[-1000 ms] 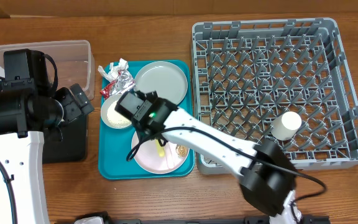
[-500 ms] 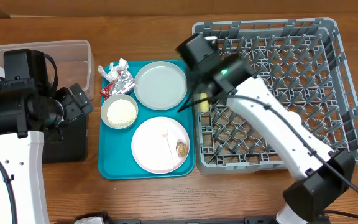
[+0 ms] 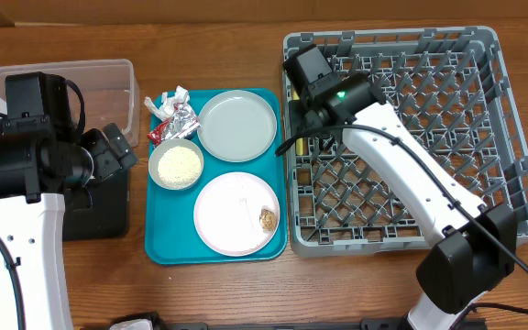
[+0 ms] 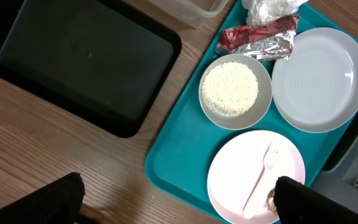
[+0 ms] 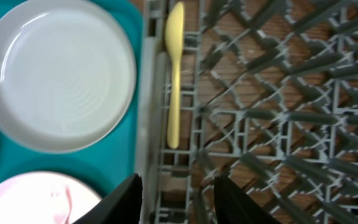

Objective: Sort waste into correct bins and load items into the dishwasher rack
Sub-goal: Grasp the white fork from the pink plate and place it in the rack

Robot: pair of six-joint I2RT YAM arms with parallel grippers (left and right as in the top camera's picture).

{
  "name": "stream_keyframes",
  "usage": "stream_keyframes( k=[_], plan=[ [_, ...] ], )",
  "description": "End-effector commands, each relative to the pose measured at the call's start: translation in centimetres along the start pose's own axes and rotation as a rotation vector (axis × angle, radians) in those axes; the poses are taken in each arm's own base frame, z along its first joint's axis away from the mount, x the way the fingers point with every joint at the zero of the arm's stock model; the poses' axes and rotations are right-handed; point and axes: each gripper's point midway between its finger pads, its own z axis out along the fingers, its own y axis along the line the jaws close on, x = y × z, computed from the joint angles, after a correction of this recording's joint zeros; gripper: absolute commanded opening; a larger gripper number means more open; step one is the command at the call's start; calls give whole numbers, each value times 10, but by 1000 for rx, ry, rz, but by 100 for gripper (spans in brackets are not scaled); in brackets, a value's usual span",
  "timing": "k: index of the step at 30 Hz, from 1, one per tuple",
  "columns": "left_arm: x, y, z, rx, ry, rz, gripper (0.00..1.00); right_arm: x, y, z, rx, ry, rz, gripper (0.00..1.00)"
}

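Risk: yellow utensil [image 5: 174, 74], flat beside dishwasher rack [image 5: 148, 124] wall, slips through lattice; right gripper [image 5: 178, 198] jaws parted, empty; left gripper [image 4: 179, 202] jaws wide.

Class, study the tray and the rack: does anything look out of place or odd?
A brown food scrap sits on the pinkish-white plate beside a pink fork, and the yellow utensil lies flat in the dishwasher rack, along one side wall.
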Motion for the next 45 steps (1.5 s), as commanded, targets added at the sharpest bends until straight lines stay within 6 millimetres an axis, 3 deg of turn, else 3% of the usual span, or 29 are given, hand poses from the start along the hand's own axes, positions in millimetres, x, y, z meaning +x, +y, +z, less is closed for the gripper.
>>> stream_keyframes(
  k=[1, 4, 8, 11, 14, 16, 30, 34, 39, 45],
  plan=[
    [-5, 2, -6, -2, -29, 4, 100, 9, 51, -43, -166, -38, -77, 44],
    [-5, 2, -6, -2, -29, 4, 100, 34, 86, -48, -225, 9, -95, 45],
    [-5, 2, -6, -2, -29, 4, 100, 69, 121, -27, -234, 69, -106, 45],
    [-5, 2, -6, -2, -29, 4, 100, 99, 132, 3, -201, 133, -50, 46],
    [-5, 2, -6, -2, -30, 4, 100, 122, 129, 32, -143, 179, 27, 58],
    [-5, 2, -6, -2, -29, 4, 100, 132, 127, 46, -130, 202, 54, 58],
    [-5, 2, -6, -2, -29, 4, 100, 172, 132, 101, -106, 317, -1, 47],
    [-5, 2, -6, -2, -29, 4, 100, 172, 136, 101, -128, 318, -18, 40],
    [-5, 2, -6, -2, -29, 4, 100, 171, 136, 101, -127, 315, -18, 20],
    [-5, 2, -6, -2, -29, 4, 100, 150, 138, 84, -113, 266, -54, 16]
  ],
)
